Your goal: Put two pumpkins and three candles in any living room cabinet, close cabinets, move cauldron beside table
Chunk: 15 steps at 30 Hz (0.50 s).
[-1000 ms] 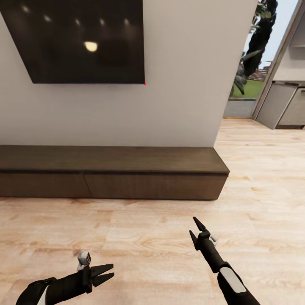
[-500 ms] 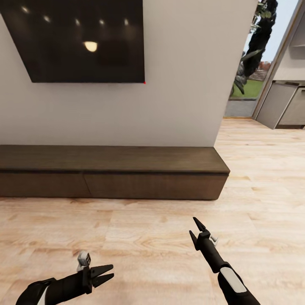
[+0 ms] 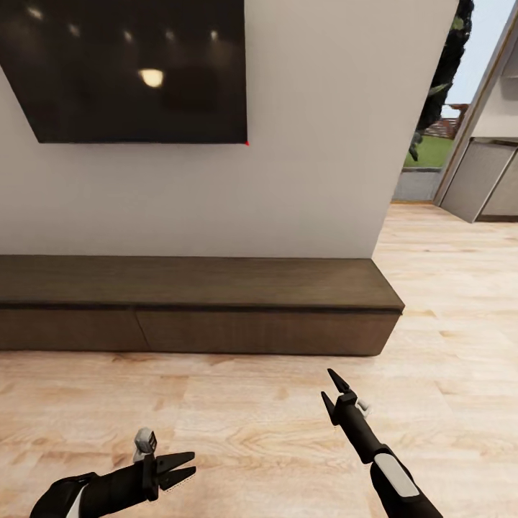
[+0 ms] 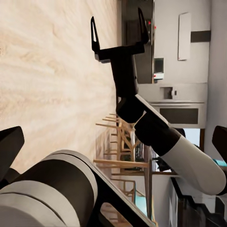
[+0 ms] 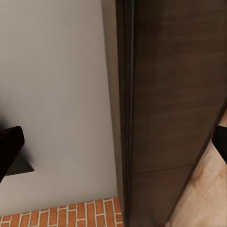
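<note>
The cabinet [image 3: 201, 309] is a long low dark brown unit against the white wall, and its flat fronts sit flush and shut. My left gripper [image 3: 183, 467] hovers open over the wooden floor at the lower left, empty. My right gripper [image 3: 331, 388] is also open and empty, pointing toward the cabinet's right half from some way in front of it. The left wrist view shows the right gripper [image 4: 117, 30] with its fingers spread. The right wrist view looks at the cabinet [image 5: 175, 94] and the wall behind it. The pumpkins, candles and cauldron are out of view; a wooden table shows in the left wrist view.
A large dark TV [image 3: 137, 72] hangs on the wall above the cabinet. Light wooden floor [image 3: 252, 417] lies between me and the cabinet. At the right, the wall ends at an opening toward grey kitchen units [image 3: 482, 180] and an outdoor view.
The whole picture has shifted: the camera has moved closer, so the cabinet looks larger and lower. Both grippers keep the same open pose.
</note>
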Tool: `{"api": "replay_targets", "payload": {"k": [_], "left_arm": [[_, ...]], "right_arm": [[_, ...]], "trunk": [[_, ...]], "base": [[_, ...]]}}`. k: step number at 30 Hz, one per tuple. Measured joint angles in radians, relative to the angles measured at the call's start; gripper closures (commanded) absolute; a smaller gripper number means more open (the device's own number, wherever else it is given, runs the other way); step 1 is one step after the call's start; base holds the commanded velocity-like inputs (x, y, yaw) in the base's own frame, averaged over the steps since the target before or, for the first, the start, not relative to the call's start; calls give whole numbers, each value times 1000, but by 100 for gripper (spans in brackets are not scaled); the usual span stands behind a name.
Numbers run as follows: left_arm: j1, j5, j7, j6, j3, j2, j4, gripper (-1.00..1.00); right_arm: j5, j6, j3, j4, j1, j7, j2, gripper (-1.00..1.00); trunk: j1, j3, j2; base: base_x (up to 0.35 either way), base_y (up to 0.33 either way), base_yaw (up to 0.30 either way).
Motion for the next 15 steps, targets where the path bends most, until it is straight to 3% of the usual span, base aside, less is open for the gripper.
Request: {"api": "replay_targets", "payload": {"k": [10,15], "left_arm": [[0,0,0,0,0,2,0,-100],[0,0,0,0,0,4,0,-100]], "right_arm": [[10,-14,6,-4,0,-6,6,-100],[13,-7,9,-4,0,-65,2,-100]], "trunk": [[0,0,0],[0,0,0]], "base": [[244,0,0],[224,0,0]]}}
